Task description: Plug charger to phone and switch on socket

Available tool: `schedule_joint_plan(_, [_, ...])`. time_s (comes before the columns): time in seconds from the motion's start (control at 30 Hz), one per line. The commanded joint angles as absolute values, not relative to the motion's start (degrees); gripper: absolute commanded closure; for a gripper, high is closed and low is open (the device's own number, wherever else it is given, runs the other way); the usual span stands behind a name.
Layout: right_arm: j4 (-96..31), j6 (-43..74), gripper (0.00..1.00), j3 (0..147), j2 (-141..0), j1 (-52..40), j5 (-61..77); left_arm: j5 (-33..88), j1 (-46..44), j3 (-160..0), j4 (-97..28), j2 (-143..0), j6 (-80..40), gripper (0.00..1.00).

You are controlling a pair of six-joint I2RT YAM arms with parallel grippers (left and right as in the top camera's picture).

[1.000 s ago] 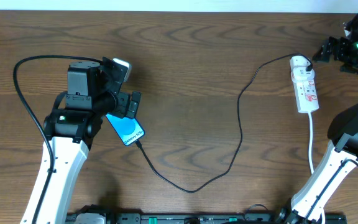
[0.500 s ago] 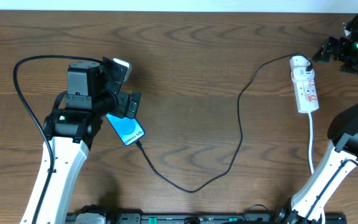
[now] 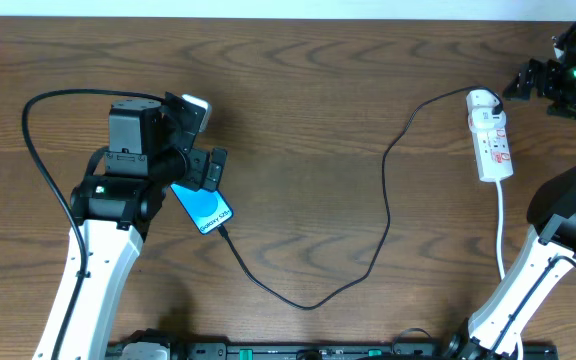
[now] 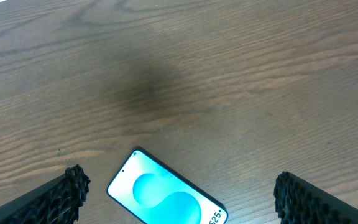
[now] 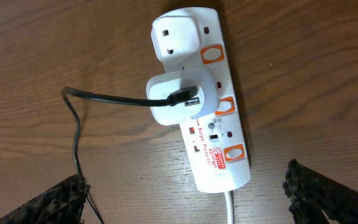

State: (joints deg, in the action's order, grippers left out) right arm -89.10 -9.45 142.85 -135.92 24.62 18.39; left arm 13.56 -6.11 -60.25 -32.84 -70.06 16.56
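The phone (image 3: 206, 208), with its blue screen up, lies on the table and also shows in the left wrist view (image 4: 166, 198). My left gripper (image 3: 200, 142) hangs open well above its upper end, a finger on each side (image 4: 179, 190), not touching it. The black charger cable (image 3: 386, 200) runs from the phone's lower end, where its tip meets the phone, in a loop to a white adapter (image 5: 173, 99) plugged into the white socket strip (image 3: 492, 138). My right gripper (image 3: 530, 82) is open and empty above the strip (image 5: 219, 134), fingers wide (image 5: 185, 200).
The strip's white cord (image 3: 502, 235) runs toward the front edge beside my right arm. A second white plug (image 5: 179, 34) sits in the strip's end outlet. Orange switches (image 5: 235, 152) line one side. A black arm cable (image 3: 38, 150) loops at the left.
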Motion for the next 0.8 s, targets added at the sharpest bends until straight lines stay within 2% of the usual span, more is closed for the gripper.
schedule_joint_plan(0.0, [-89.1, -9.0, 0.01, 144.0, -135.3, 24.7, 18.5, 13.4, -6.2, -61.7, -32.9, -69.9, 16.7, 0.02])
schedule_joint_plan(0.47, [-89.1, -9.0, 0.01, 144.0, -135.3, 24.7, 18.5, 12.8, -6.2, -57.8, -32.6, -62.4, 16.7, 0.02])
schedule_joint_plan(0.77, [-89.1, -9.0, 0.01, 144.0, -135.3, 24.7, 18.5, 12.8, -6.2, -43.4, -11.4, -52.2, 16.7, 0.02])
